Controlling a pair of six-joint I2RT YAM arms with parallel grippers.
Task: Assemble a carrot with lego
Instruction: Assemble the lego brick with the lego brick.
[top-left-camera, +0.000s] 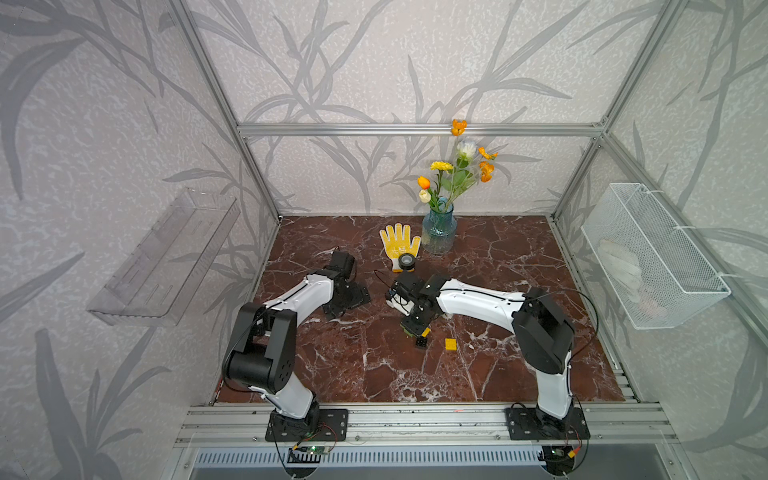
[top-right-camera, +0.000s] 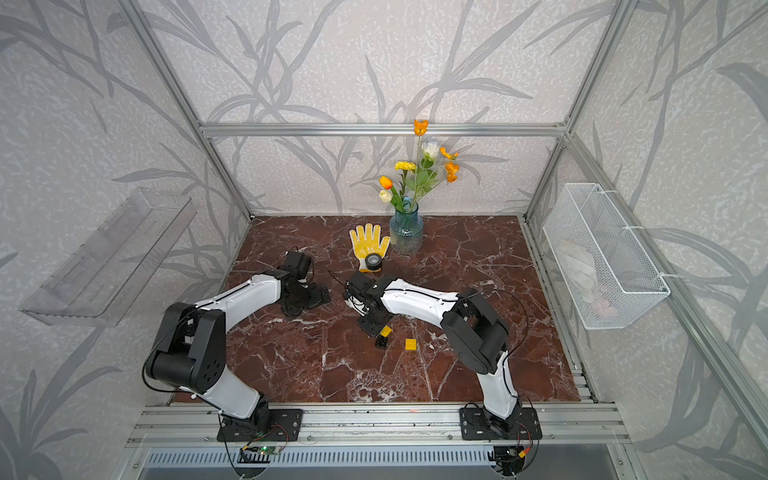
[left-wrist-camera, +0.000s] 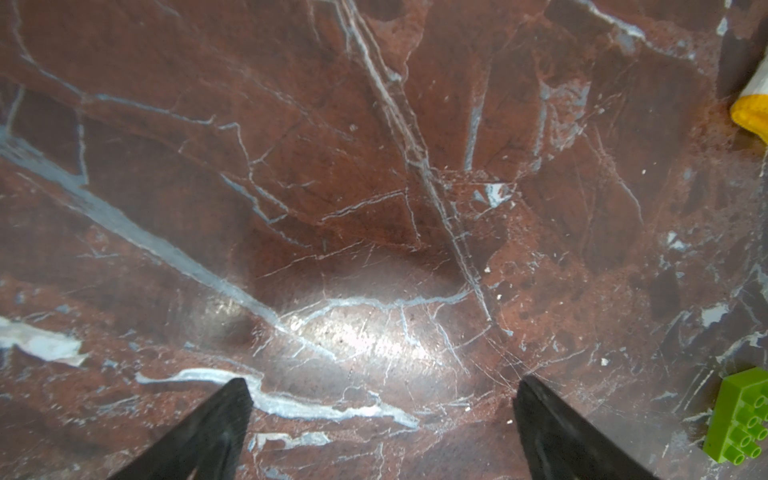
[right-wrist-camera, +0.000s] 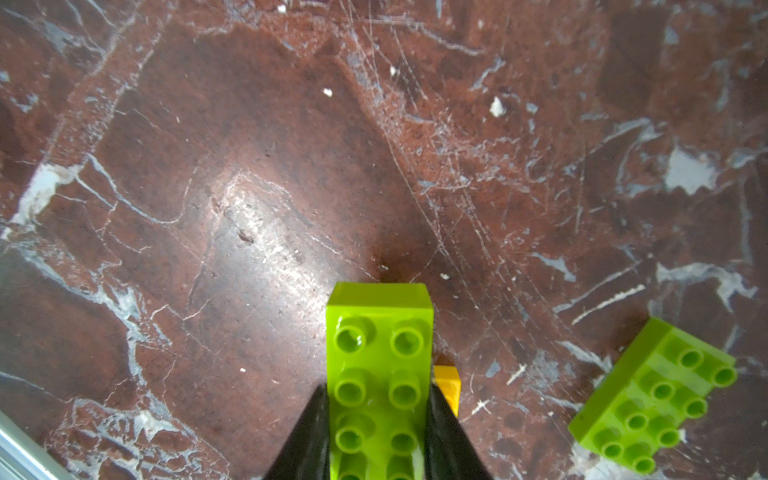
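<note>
- Long green brick sits clamped in my right gripper.
- My left gripper hangs spread, empty.
- Loose on the table lie black brick and yellow brick; nothing clearly joined yet.

Both top views look down over the whole table; wrist views sit close.

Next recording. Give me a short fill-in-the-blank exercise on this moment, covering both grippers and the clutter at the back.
1. The right gripper is shut on a long brick whose colour is ____.
2. The left gripper is ____, with only bare table between its fingers.
3. In both top views the black tape roll rests on the yellow ____.

Missing words: lime-green; open; glove.
</note>
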